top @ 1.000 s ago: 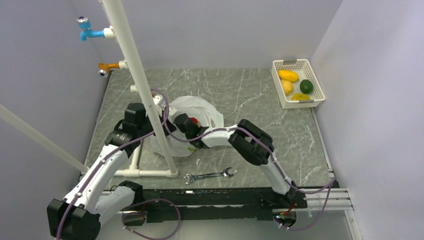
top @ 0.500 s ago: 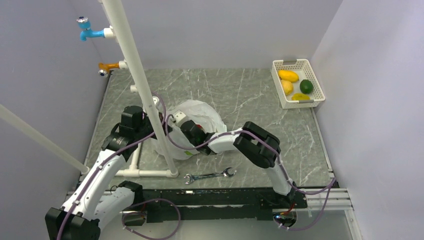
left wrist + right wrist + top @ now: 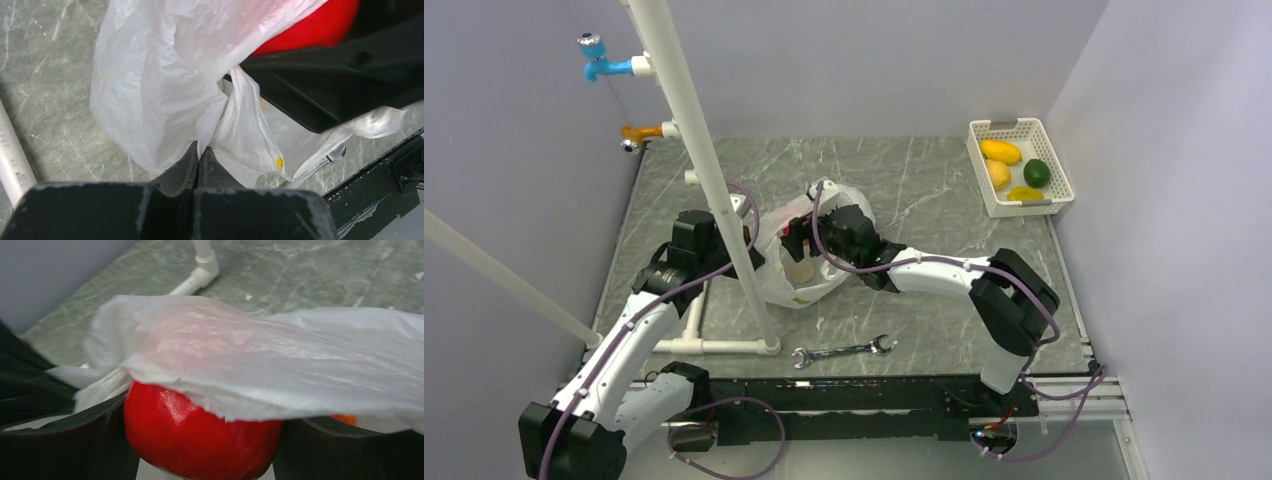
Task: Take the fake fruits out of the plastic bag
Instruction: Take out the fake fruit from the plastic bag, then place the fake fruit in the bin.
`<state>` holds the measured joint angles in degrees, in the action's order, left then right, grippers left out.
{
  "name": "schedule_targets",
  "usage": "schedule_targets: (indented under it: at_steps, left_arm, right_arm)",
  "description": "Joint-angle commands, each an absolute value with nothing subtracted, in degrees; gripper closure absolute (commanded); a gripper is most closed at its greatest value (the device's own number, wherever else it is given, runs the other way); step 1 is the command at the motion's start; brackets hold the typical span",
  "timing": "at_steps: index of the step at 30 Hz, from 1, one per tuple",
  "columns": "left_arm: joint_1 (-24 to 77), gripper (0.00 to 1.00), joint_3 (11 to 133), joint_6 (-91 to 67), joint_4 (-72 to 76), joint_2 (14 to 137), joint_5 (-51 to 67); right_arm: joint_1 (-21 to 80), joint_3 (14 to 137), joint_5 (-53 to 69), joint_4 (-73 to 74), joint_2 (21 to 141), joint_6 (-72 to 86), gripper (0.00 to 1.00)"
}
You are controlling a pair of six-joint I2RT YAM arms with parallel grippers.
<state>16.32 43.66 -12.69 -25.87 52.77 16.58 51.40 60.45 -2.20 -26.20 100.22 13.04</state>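
Note:
The white plastic bag (image 3: 776, 268) lies left of the table's centre. My left gripper (image 3: 754, 255) is shut on a fold of the bag's edge; the left wrist view shows the film (image 3: 150, 90) pinched between the closed fingertips (image 3: 192, 157). My right gripper (image 3: 804, 242) sits in the bag's mouth, shut on a red apple (image 3: 200, 440) between both fingers (image 3: 50, 440). A flap of the bag (image 3: 275, 355) drapes over the apple's top. The apple also shows in the left wrist view (image 3: 310, 30). A pale object (image 3: 801, 271) lies inside the bag.
A white lattice basket (image 3: 990, 192) at the back right holds yellow and green fruits. A wrench (image 3: 844, 352) lies near the front edge. A white pipe frame (image 3: 714, 180) stands beside the left arm, with blue (image 3: 596, 60) and orange (image 3: 636, 134) taps on it.
My right gripper has moved back and to the right with the red apple, stretching its arm and pulling the bag's mouth up. My left gripper stays shut on the bag.

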Motion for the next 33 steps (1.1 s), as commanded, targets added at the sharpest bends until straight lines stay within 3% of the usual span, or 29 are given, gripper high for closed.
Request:
schedule_targets:
  at_steps: [1,5,11,15,19,25,30,33]
  left_arm:
    - [16.3,1.0,45.2,-11.3,-26.1,53.2,15.7]
    - [16.3,1.0,45.1,-11.3,-25.4,52.7,15.5]
    - [16.3,1.0,44.9,-11.4,-24.9,51.4,14.3]
    - [16.3,1.0,44.4,-11.5,-24.3,50.7,14.1]
    - [16.3,1.0,44.9,-11.5,-24.9,52.0,14.7]
    - [16.3,1.0,44.7,-11.4,-24.3,53.1,17.2]
    - [16.3,1.0,45.0,-11.1,-23.8,55.2,21.8]
    - [16.2,1.0,44.9,-11.0,-23.4,56.6,25.3]
  right_arm:
    - [51.2,58.6,3.6,-28.0,95.9,16.0,0.97]
    - [49.5,57.5,11.9,-26.6,94.8,17.4,0.98]
    - [49.2,57.6,33.7,-23.8,94.2,16.6,0.98]
    - [49.2,57.0,38.6,-21.9,91.5,16.3,0.98]
    - [49.3,56.7,34.2,-19.7,85.6,15.5,0.98]
    - [48.2,56.5,16.0,-16.3,76.1,13.4,1.0]
    - [38.9,57.9,4.8,-12.9,73.7,15.0,1.0]
    - [35.0,59.7,-8.7,-8.9,75.1,12.9,1.0]
